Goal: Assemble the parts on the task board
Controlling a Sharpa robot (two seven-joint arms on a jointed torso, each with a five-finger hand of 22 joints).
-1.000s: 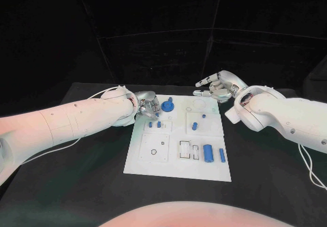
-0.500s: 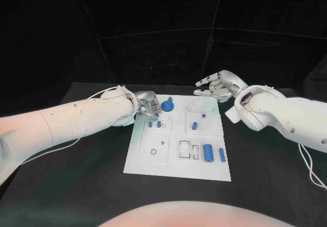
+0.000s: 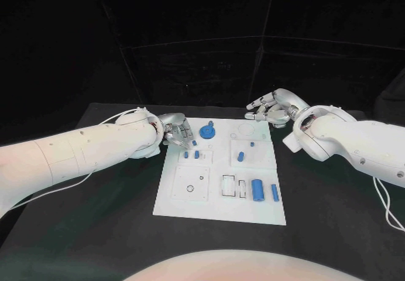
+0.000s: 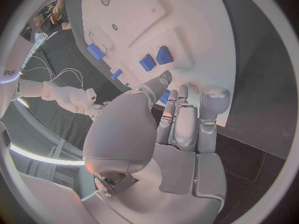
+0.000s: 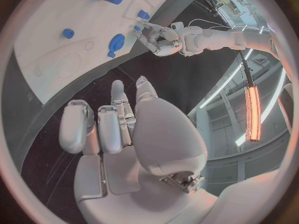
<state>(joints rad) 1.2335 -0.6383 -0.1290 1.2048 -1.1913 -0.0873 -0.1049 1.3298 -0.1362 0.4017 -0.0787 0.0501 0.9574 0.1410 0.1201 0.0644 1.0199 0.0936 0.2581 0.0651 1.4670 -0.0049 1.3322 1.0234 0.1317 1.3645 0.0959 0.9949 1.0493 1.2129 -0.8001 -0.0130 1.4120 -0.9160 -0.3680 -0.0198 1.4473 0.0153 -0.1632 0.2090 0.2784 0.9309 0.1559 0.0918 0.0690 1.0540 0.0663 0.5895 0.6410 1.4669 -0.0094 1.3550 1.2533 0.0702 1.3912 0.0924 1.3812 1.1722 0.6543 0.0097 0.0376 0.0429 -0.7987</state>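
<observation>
The white task board (image 3: 190,205) lies in the middle of the black table. Blue parts sit on it: a round toothed piece (image 3: 208,132) at the far end, small pieces (image 3: 196,154) on the left, one (image 3: 240,156) in the middle, and a thick cylinder (image 3: 258,189) beside a thin one (image 3: 275,192) nearer me. My left hand (image 3: 177,133) hovers at the board's far left edge, fingers stretched toward a small blue piece (image 3: 194,142), holding nothing. My right hand (image 3: 270,108) hangs beyond the board's far right corner, fingers spread and empty. The right wrist view shows the board (image 5: 50,69) and the toothed piece (image 5: 116,42).
Black table (image 3: 337,222) surrounds the board on all sides, with dark curtains behind it. A thin white cable (image 3: 384,205) trails from my right arm. In the left wrist view the board (image 4: 181,20) lies just past the fingertips (image 4: 209,97).
My left hand has drawn back a little to the left, its fingers still over the board's edge. My right hand has lowered slightly. The parts have not moved.
</observation>
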